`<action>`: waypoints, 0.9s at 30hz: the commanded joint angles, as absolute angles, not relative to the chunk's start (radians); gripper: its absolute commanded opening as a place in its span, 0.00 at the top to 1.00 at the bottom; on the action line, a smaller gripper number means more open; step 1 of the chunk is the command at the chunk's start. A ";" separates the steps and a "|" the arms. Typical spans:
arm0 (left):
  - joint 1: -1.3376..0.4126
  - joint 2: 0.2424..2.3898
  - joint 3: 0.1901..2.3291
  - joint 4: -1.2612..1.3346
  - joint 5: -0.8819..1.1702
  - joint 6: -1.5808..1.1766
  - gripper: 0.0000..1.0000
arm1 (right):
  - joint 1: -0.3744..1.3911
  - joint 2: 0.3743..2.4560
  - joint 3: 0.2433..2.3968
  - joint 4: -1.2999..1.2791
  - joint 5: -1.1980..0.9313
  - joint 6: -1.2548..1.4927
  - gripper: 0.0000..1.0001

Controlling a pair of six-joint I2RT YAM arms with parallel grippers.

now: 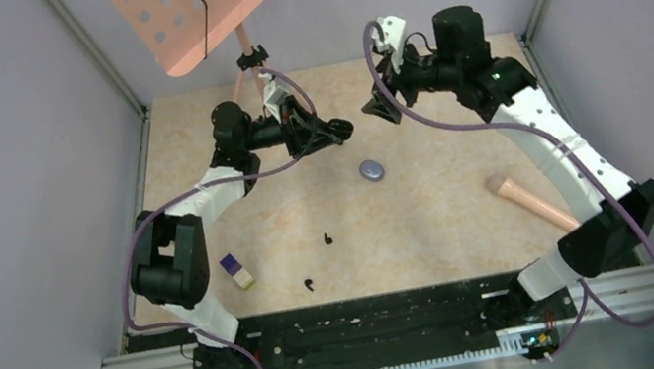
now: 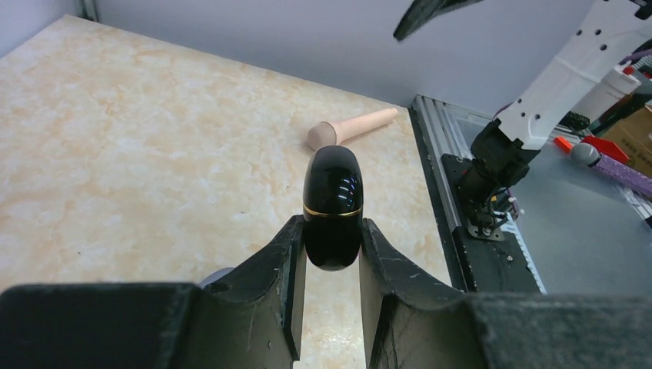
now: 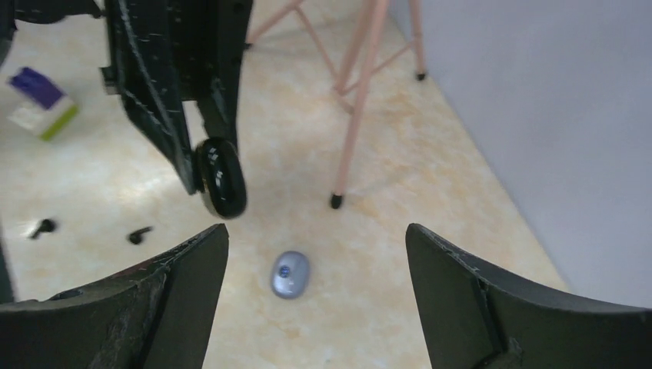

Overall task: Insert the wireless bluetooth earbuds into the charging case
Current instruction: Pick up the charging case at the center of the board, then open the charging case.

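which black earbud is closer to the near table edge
The lower black earbud, right of the purple-and-cream block; the other earbud lies farther up.

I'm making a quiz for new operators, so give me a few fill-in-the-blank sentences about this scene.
1. The left gripper is shut on a glossy ___ charging case.
2. The right gripper hangs with its jaws ___.
3. ___ black earbuds lie loose on the table.
Missing words: black; open; two.
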State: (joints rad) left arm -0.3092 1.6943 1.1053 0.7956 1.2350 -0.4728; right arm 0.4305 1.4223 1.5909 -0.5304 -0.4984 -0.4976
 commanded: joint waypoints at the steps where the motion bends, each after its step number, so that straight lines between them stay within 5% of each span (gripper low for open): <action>1: -0.299 1.712 1.149 0.918 1.304 -0.468 1.00 | 0.419 1.551 1.671 -0.681 -0.803 -0.336 0.17; 7: -0.299 1.732 1.156 0.926 1.303 -0.480 1.00 | 0.420 1.596 1.660 -0.581 -0.945 -0.262 0.22; 27: -0.304 1.724 1.157 1.064 1.294 -0.671 1.00 | 0.419 1.653 1.651 -0.488 -0.826 -0.130 0.27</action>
State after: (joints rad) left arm -0.3035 1.7325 1.1229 0.9886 1.2858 -0.6361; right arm 0.4206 1.6497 1.6436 -0.5362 -0.8425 -0.1467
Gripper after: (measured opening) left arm 0.321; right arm 0.737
